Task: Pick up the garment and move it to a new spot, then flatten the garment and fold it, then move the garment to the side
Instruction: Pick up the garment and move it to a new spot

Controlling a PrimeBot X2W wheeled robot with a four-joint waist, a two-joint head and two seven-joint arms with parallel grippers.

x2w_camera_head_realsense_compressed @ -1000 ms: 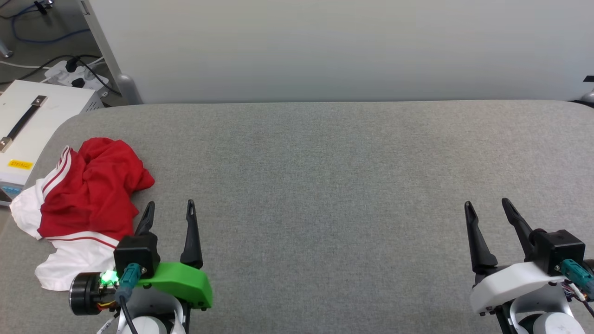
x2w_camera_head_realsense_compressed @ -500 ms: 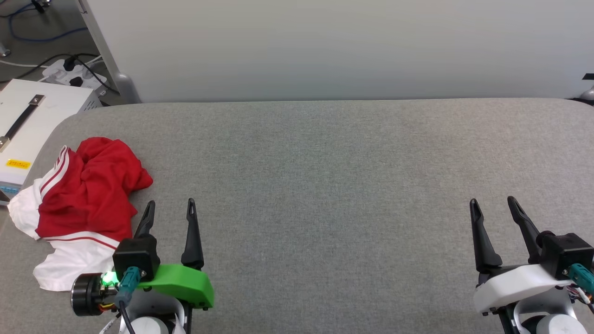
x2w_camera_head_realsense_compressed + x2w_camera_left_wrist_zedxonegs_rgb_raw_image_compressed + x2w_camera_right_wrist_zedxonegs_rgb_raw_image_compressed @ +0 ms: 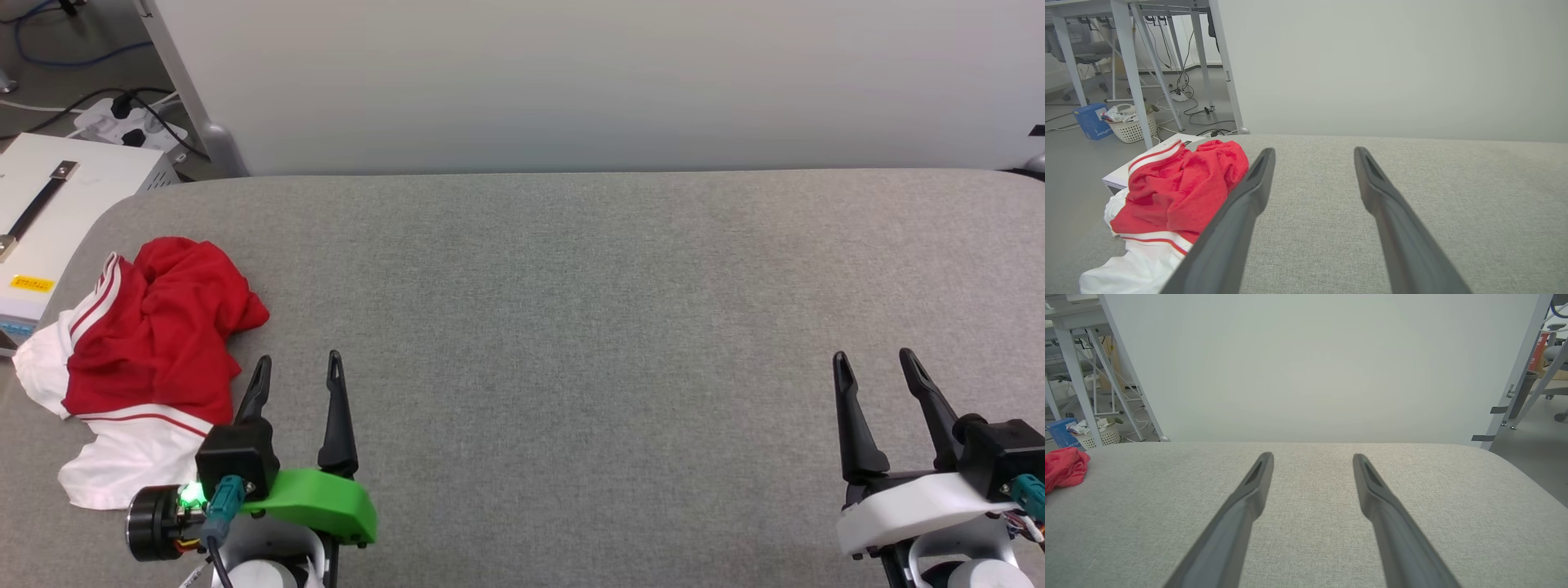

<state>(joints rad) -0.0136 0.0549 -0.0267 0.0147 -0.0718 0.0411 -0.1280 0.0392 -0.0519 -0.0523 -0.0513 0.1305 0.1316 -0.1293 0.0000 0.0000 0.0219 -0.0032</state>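
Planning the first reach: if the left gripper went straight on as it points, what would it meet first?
The left gripper looks free over bare table to the white panel, probably; the shirt lies left of that line.

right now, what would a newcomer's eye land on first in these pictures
The crumpled red and white garment stands out first, heaped at the left end of the grey fabric table. Next come the left claw, open just beside the garment, and the right claw, open over bare fabric at the far right.
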